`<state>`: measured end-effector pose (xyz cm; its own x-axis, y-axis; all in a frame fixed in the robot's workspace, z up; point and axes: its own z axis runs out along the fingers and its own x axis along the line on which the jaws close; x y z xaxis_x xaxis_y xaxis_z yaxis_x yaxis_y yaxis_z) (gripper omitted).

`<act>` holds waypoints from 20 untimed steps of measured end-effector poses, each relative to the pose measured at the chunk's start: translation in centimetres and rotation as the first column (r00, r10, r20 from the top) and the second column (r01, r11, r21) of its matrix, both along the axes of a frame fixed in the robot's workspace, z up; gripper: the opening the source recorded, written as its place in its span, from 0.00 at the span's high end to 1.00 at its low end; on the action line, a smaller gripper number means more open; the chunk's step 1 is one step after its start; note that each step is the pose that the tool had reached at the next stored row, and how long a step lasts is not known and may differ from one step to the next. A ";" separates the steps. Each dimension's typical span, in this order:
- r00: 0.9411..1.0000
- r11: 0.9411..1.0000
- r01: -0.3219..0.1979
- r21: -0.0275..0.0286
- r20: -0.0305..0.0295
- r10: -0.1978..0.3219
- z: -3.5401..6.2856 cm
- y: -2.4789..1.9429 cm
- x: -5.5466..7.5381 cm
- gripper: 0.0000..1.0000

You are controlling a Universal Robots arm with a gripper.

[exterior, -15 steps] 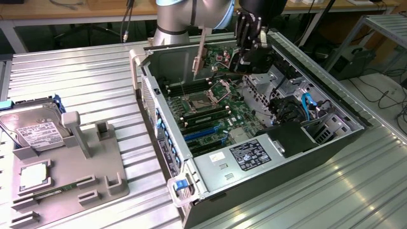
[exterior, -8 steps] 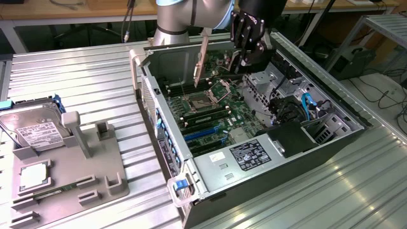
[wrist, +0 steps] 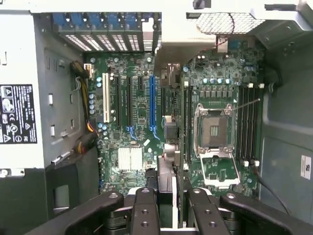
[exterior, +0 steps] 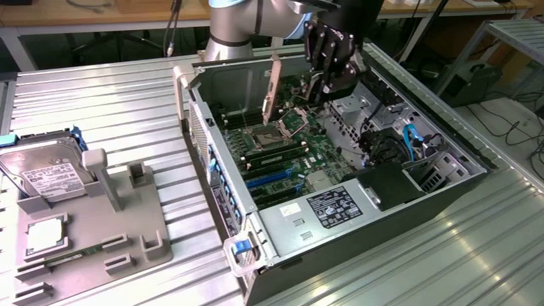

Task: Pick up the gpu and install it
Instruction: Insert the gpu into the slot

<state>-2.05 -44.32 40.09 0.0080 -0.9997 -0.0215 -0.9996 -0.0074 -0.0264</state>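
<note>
My gripper [exterior: 323,86] hangs over the open computer case [exterior: 223,191], shut on the gpu [exterior: 293,95]. The card is held upright above the motherboard [exterior: 319,159], near the CPU socket [exterior: 270,135]. Its long pale bracket strip [exterior: 272,89] points down toward the board on the exterior view's left side of the gripper. In the wrist view the gpu [wrist: 169,129] appears edge-on, running up from between my black fingers [wrist: 145,210], with the gripper [wrist: 171,200] closed on its near edge. The blue expansion slot [wrist: 151,105] lies just beside the card's line.
A white slot [wrist: 105,105] and black slots sit beside the blue one. The power supply [exterior: 327,207] with its label fills the case's near end, with cables [exterior: 408,143] toward the exterior view's right. A silver hard drive [exterior: 42,172] rests on a grey fixture [exterior: 102,248] outside the case.
</note>
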 end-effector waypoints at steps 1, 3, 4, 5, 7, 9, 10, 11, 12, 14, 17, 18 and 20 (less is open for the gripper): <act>1.000 1.000 -0.011 0.000 0.000 0.011 -0.14 0.00 0.0 0.72; 0.999 0.999 -0.033 0.001 0.000 0.033 -0.55 -0.04 0.0 0.72; 0.999 0.999 -0.039 0.002 0.000 0.039 -0.69 -0.04 0.0 0.72; 0.999 0.999 -0.042 0.002 0.000 0.042 -0.81 -0.04 0.0 0.72; 0.999 0.999 -0.051 0.003 0.000 0.051 -1.15 -0.03 0.0 0.72; 0.998 0.998 -0.056 0.003 0.000 0.056 -1.44 -0.03 0.0 0.72; 0.998 0.998 -0.058 0.003 0.000 0.058 -1.60 -0.03 0.0 0.72; 0.998 0.998 -0.063 0.003 0.000 0.063 -1.85 -0.04 0.0 0.72; 0.998 0.998 -0.067 0.003 0.000 0.067 -2.00 -0.04 0.0 0.72; 0.997 0.997 -0.075 0.003 0.000 0.075 -2.32 -0.04 0.0 0.72; 0.996 0.996 -0.088 0.003 0.000 0.088 -2.82 -0.03 0.0 0.72; 0.996 0.996 -0.092 0.003 0.000 0.092 -2.96 -0.04 0.0 0.72; 0.995 0.995 -0.103 0.003 0.000 0.103 -3.33 -0.03 0.0 0.72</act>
